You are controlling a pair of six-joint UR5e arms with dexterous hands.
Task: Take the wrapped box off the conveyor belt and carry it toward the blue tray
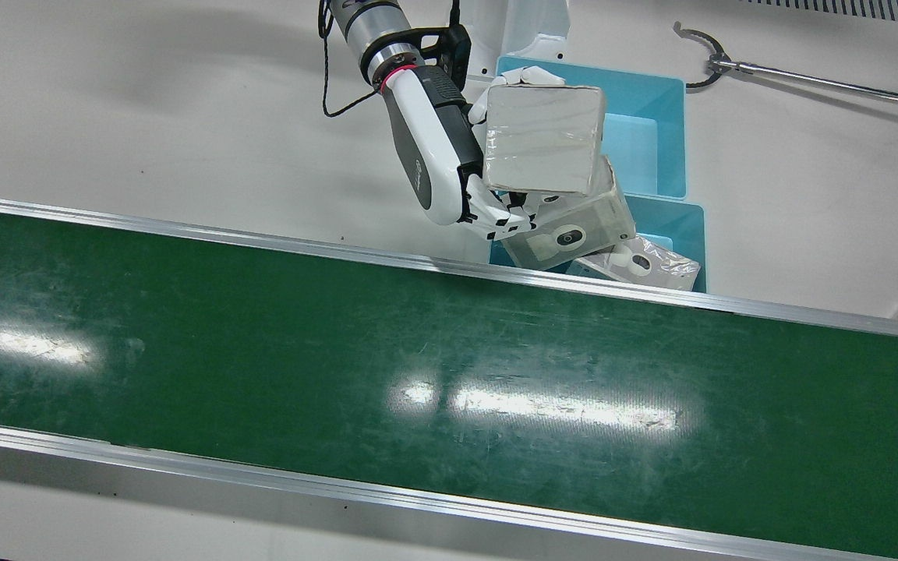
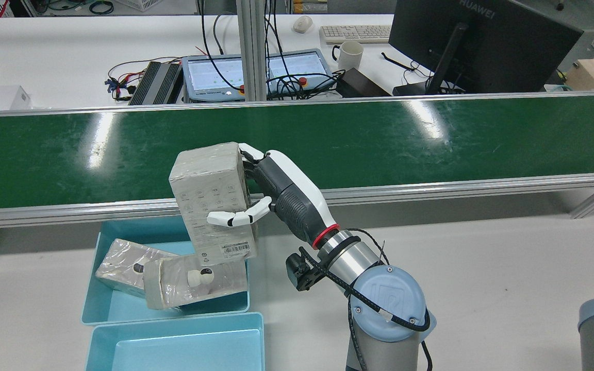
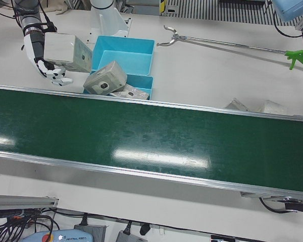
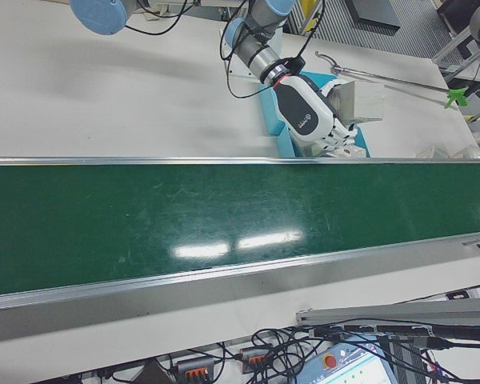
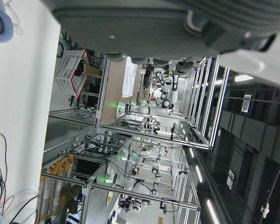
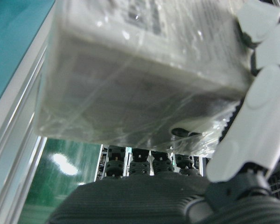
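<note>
Green conveyor belt [image 1: 449,366] bare across lower frame. Right hand [image 1: 449,167] clasps wrapped box [image 1: 544,139] aloft, upper centre, above blue tray [image 1: 671,144] holding two wrapped boxes. Carry step nearly done; next likely lower, release. Left hand's state: cannot tell.

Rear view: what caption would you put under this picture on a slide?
Right hand holds a wrapped box above the blue tray, clear of the green conveyor belt.

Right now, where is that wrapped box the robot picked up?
The wrapped box is held by the right hand, left of centre in the rear view, above the blue tray.
</note>
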